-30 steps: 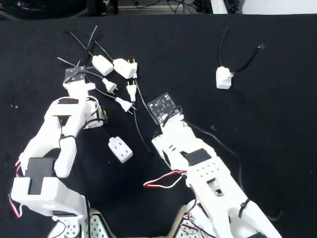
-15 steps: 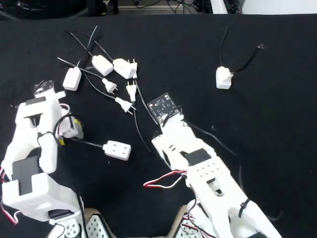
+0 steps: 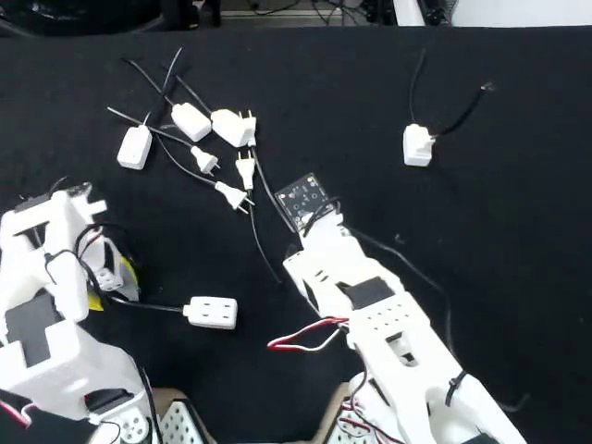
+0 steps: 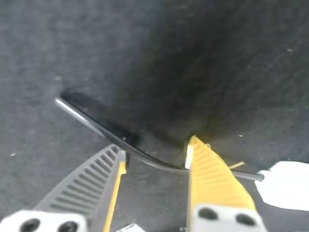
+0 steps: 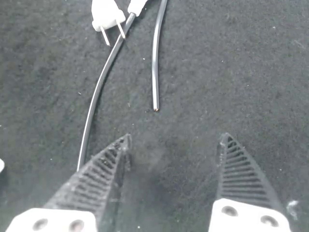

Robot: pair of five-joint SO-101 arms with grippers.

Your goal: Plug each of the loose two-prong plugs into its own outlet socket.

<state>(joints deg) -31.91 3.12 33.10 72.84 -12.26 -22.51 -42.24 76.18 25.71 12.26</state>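
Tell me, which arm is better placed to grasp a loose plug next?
Right: the right tool, open, hangs near a two-prong plug; the left tool straddles a black cable, farther from it.

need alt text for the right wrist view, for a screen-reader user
The right gripper hangs open just above the black table, with nothing between its fingers. Ahead of it lie a white two-prong plug with bare prongs, a black cord that runs back past one finger, and a second cord that stops at a loose end.
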